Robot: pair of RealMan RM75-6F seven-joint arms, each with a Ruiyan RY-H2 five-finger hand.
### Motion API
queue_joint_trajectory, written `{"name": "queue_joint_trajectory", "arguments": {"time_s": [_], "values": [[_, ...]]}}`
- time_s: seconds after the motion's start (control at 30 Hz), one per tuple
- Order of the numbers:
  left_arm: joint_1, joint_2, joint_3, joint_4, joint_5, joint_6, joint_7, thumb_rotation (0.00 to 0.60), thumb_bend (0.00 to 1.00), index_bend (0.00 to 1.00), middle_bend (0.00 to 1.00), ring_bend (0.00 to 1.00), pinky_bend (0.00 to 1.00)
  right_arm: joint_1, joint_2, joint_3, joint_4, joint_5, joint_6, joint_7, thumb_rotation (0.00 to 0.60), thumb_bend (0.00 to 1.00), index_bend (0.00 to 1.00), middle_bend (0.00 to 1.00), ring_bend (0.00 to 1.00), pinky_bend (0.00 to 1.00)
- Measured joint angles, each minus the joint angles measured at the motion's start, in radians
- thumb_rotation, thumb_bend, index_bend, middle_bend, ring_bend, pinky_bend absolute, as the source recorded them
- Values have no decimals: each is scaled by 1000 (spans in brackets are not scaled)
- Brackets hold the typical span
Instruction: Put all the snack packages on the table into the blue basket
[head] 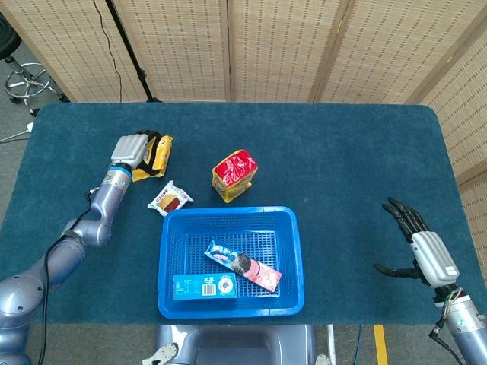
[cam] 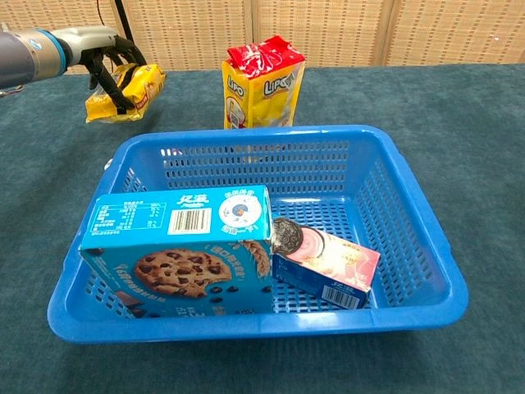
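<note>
My left hand [head: 131, 149] [cam: 108, 59] grips a yellow snack packet [head: 154, 156] [cam: 125, 90], lifted off the table at the far left. A small white and red packet [head: 170, 198] lies just behind the blue basket's back left corner. A red and yellow bag [head: 234, 174] [cam: 261, 78] stands upright behind the basket. Inside the basket lie a blue cookie box [head: 207, 287] [cam: 182, 250] and a pink cookie pack [head: 245, 266] [cam: 324, 261]. My right hand [head: 419, 241] hovers open at the table's right front, far from everything.
The table is covered in dark teal cloth [head: 342, 160]. Woven screens [head: 266, 46] stand behind it. A stool [head: 27, 80] sits off the far left corner.
</note>
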Motion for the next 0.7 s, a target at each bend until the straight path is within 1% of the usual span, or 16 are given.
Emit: {"name": "queue_joint_trajectory", "arguments": {"time_s": [0.07, 0.17, 0.27, 0.3, 0.37, 0.4, 0.5, 0.63, 0.7], "values": [[15, 43, -3, -72, 16, 33, -14, 600, 332, 428, 433, 510, 663, -1, 1, -1, -4, -4, 3, 0, 600, 0, 0, 0, 0, 63], [45, 129, -5, -225, 48, 88, -34, 600, 331, 428, 433, 501, 654, -3, 3, 0, -8, -5, 7, -4, 600, 0, 0, 0, 0, 53], [80, 223, -2, -405, 92, 148, -51, 600, 331, 428, 433, 496, 638, -5, 4, 2, -13, -3, 10, -5, 600, 0, 0, 0, 0, 49], [95, 262, 1, -479, 116, 176, -58, 600, 330, 428, 433, 496, 638, -5, 4, 3, -14, -2, 12, -7, 600, 0, 0, 0, 0, 48], [118, 318, 9, -592, 160, 218, -67, 600, 326, 427, 433, 496, 637, -6, 4, 5, -14, 2, 11, -9, 600, 0, 0, 0, 0, 48], [132, 355, 15, -665, 190, 244, -74, 600, 326, 426, 433, 495, 637, -6, 4, 5, -16, 3, 10, -8, 600, 0, 0, 0, 0, 48], [159, 439, 34, -822, 265, 292, -90, 600, 326, 423, 433, 491, 638, -6, 4, 6, -17, 5, 9, -9, 600, 0, 0, 0, 0, 48], [173, 518, 71, -972, 371, 322, -98, 600, 324, 423, 433, 491, 638, -5, 5, 6, -16, 0, 8, -8, 600, 0, 0, 0, 0, 48], [171, 528, 101, -1033, 422, 323, -89, 600, 324, 423, 433, 491, 638, -6, 5, 6, -16, 0, 9, -9, 600, 0, 0, 0, 0, 48]]}}
